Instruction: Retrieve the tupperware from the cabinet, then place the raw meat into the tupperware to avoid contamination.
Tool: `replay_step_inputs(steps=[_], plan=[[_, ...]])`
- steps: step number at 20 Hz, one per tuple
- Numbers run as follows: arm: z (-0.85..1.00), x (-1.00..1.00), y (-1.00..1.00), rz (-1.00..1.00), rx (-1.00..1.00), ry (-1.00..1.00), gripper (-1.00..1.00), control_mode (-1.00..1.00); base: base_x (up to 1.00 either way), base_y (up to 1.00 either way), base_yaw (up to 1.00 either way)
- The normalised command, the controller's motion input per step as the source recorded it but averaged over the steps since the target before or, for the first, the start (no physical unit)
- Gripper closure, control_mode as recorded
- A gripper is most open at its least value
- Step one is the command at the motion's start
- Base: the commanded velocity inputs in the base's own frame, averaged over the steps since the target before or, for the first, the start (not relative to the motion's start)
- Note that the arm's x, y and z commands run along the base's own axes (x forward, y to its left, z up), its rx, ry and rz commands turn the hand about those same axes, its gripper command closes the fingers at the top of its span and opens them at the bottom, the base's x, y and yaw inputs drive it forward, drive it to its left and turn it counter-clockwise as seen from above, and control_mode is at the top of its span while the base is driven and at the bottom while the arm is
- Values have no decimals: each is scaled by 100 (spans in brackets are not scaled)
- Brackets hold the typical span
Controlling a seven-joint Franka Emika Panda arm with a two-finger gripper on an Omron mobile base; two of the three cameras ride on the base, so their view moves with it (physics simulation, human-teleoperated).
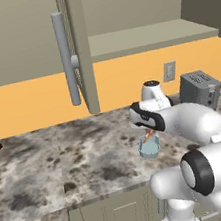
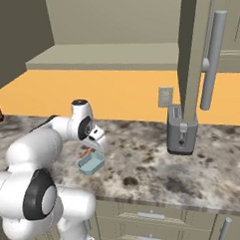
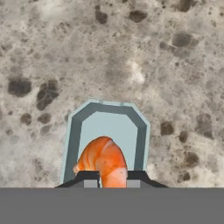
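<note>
The raw meat (image 3: pixel 103 161) is being pinched between the pressed-in fingers of the gripper (image 3: pixel 111 180), directly over the tupperware (image 3: pixel 107 131). The tupperware is sitting on the counter (image 1: pixel 65 160), a little back from its front edge, with bare stone around it on all sides. The toaster (image 2: pixel 181 128) is standing well apart, toward the back wall. The cabinet (image 1: pixel 81 46) door is hanging open overhead. The lower end of the meat is being hidden by the fingertips.

Arm folded forward from the base, elbow raised, forearm reaching out level, wrist bent so the hand points down. Gripper (image 3: pixel 111 180) pointed straight down, jaws closed narrow on the raw meat (image 3: pixel 104 161), pinched between both fingertips (image 3: pixel 90 179).
</note>
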Motion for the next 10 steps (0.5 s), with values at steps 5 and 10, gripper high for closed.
replay_step_inputs(steps=[5, 10], plan=[[-26, 16, 0, 0, 0, 0, 100, -100, 0, 0, 0], [-25, 0, -1, 0, 2, 0, 100, -100, 0, 0, 0]])
